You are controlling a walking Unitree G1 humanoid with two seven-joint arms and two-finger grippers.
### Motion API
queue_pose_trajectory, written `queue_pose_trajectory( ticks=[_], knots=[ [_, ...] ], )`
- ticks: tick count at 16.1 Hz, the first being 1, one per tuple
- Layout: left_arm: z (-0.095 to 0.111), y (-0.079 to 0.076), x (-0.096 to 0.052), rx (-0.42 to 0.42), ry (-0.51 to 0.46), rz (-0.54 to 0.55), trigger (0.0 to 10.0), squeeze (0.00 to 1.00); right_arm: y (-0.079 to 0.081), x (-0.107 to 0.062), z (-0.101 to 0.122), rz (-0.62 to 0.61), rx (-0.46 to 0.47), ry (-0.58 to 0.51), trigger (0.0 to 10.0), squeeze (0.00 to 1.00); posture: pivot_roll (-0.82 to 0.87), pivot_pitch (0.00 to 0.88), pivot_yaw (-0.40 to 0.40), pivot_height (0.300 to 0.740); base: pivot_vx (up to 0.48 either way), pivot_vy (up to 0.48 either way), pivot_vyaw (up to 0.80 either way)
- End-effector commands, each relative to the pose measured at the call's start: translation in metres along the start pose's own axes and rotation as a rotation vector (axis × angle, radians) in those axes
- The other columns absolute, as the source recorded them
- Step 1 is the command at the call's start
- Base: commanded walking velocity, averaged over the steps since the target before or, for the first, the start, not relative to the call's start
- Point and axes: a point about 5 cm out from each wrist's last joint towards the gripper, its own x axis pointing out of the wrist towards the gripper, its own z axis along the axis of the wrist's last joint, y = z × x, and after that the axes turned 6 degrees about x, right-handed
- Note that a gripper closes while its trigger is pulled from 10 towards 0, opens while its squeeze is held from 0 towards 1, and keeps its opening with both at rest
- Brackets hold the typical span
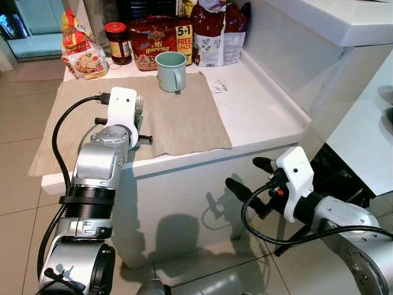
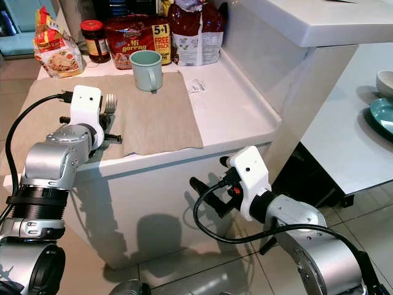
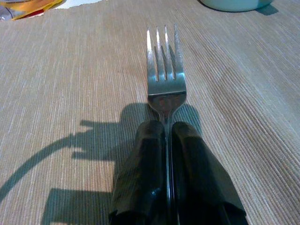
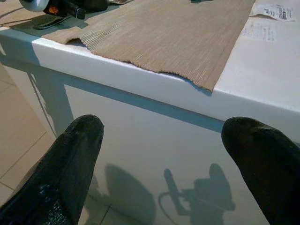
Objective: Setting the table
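We had the left hand [image 3: 166,140] clamped on the fork [image 3: 165,75], tines pointing along the fingers toward the mug [image 1: 171,70], low over the placemat [image 1: 178,117] on the tabletop [image 1: 258,104]; right hand [image 4: 164,154] wide, below the edge.

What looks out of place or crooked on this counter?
A paper slip lies loose on the white counter beside the placemat. The placemat lies askew, its near corner overhanging the edge. The left pincer grips a fork.

white counter [image 1: 264,117], beige tiled floor [image 1: 18,178]
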Motion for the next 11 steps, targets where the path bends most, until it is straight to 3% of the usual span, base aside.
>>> queue_pose_trajectory(
  ticks=[1,2,3,4,6,7,8,9,10,11],
  knots=[
    [0.007,0.004,-0.002,-0.012,-0.039,0.013,0.0,0.0,-0.002,0.001,0.006,-0.015,-0.02,-0.029,10.0,0.0,-0.01,0.0,-0.005,0.74,0.0,0.0,0.0],
    [0.017,0.007,-0.005,-0.042,-0.118,0.02,0.0,0.0,-0.005,0.002,0.009,-0.036,-0.016,-0.056,10.0,0.0,0.0,0.0,-0.005,0.74,0.0,0.0,0.0],
    [0.027,0.011,-0.011,-0.127,-0.239,0.011,0.0,0.0,-0.008,0.002,0.017,-0.08,-0.001,-0.118,10.0,0.0,0.0,0.0,-0.002,0.74,0.0,0.0,0.0],
    [0.036,0.016,-0.028,-0.196,-0.42,-0.018,0.0,0.0,-0.013,0.001,0.027,-0.141,0.036,-0.217,10.0,0.0,0.0,0.0,-0.002,0.74,0.0,0.0,0.0],
    [0.029,0.025,-0.051,-0.308,-0.497,-0.038,0.0,0.0,-0.013,0.001,0.029,-0.19,0.079,-0.277,10.0,0.0,0.02,0.0,-0.012,0.74,0.0,0.0,0.0],
    [0.019,0.02,-0.067,-0.316,-0.535,-0.12,0.0,0.0,-0.009,0.0,0.027,-0.199,0.109,-0.298,10.0,0.0,0.03,0.0,-0.022,0.74,0.0,0.0,0.0],
    [0.008,0.01,-0.087,-0.257,-0.602,-0.213,4.2,0.0,-0.005,0.001,0.025,-0.205,0.128,-0.32,10.0,0.0,0.04,0.0,-0.035,0.74,0.0,0.0,0.0],
    [0.004,0.007,-0.093,-0.234,-0.618,-0.227,4.2,0.0,-0.005,0.001,0.024,-0.208,0.13,-0.327,10.0,0.0,0.04,0.0,-0.039,0.74,0.0,0.0,0.0],
    [-0.021,-0.003,-0.104,-0.163,-0.574,-0.246,10.0,0.0,-0.003,0.0,0.016,-0.233,0.15,-0.33,10.0,0.0,0.07,0.007,-0.067,0.74,0.0,0.0,0.0],
    [-0.043,-0.011,-0.115,-0.109,-0.522,-0.249,10.0,0.0,0.001,-0.003,0.006,-0.23,0.147,-0.329,10.0,0.0,0.09,0.019,-0.084,0.74,0.0,0.0,0.0]
  ],
)
